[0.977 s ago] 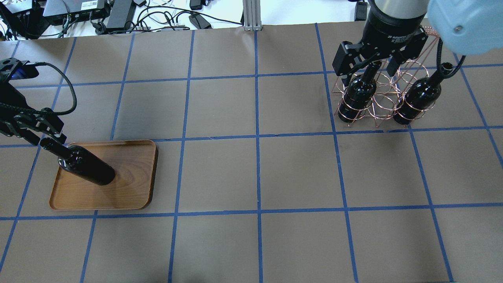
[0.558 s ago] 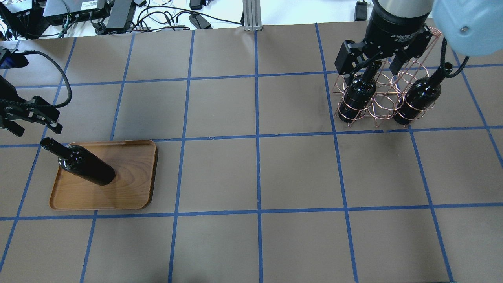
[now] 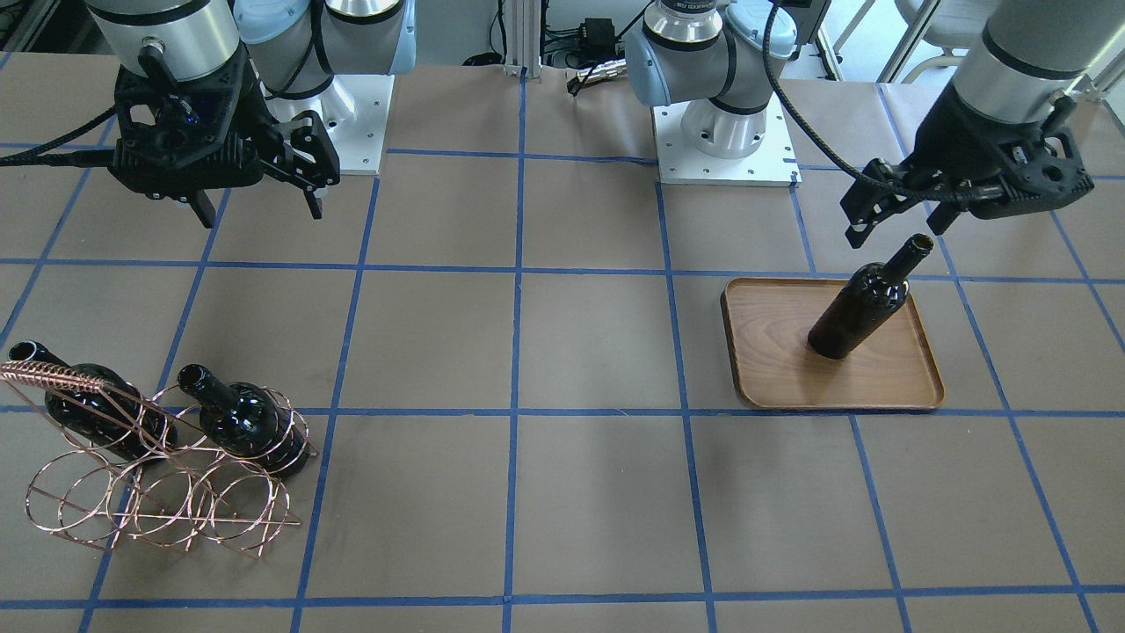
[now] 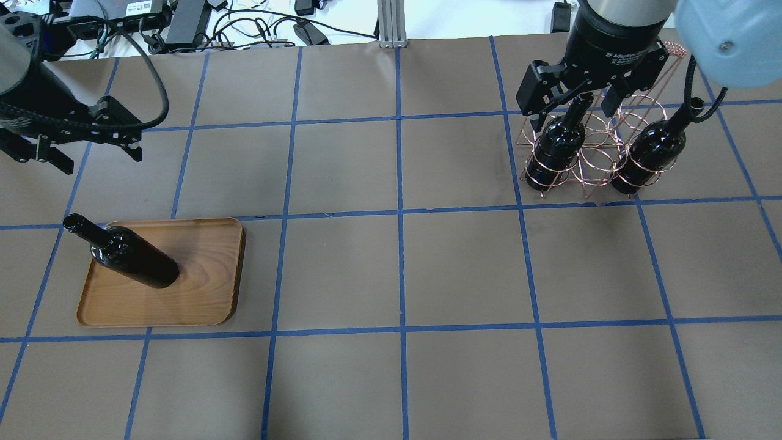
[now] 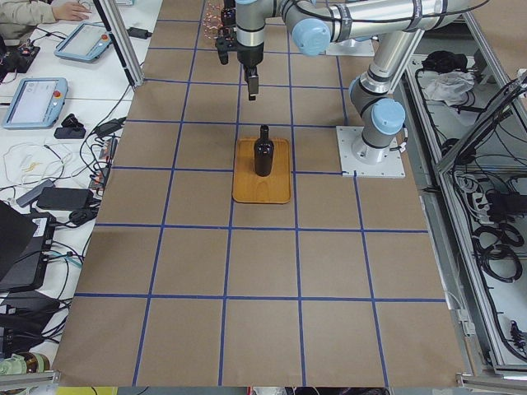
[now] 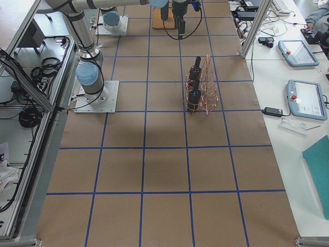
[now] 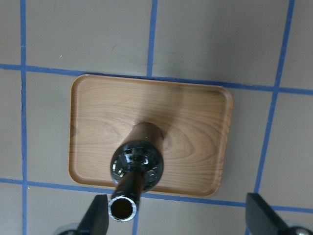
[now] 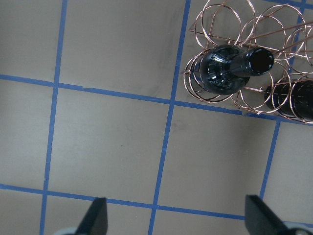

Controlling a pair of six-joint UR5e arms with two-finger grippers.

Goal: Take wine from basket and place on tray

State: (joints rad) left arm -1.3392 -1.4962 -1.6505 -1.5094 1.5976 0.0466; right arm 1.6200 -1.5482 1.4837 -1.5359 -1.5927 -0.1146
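One wine bottle (image 4: 131,260) stands upright on the middle of the wooden tray (image 4: 204,293); it also shows in the front view (image 3: 866,303) and the left wrist view (image 7: 137,164). My left gripper (image 4: 98,157) is open and empty, raised above and behind the bottle's mouth. The copper wire basket (image 4: 589,160) at the far right holds two more bottles (image 4: 556,150) (image 4: 650,156). My right gripper (image 4: 574,119) is open and empty, high above the basket; in its wrist view the nearer bottle (image 8: 227,73) lies off to the upper right, not between the fingers.
The table is brown paper with a blue tape grid. Both arm bases (image 3: 725,132) stand on the robot's side. Cables and electronics (image 4: 183,24) lie beyond the far edge. Tablets (image 6: 303,98) sit on side benches.
My left gripper has lifted away from the bottle's neck, moving back and to the right; the bottle stays upright on the tray. My right gripper has barely moved.
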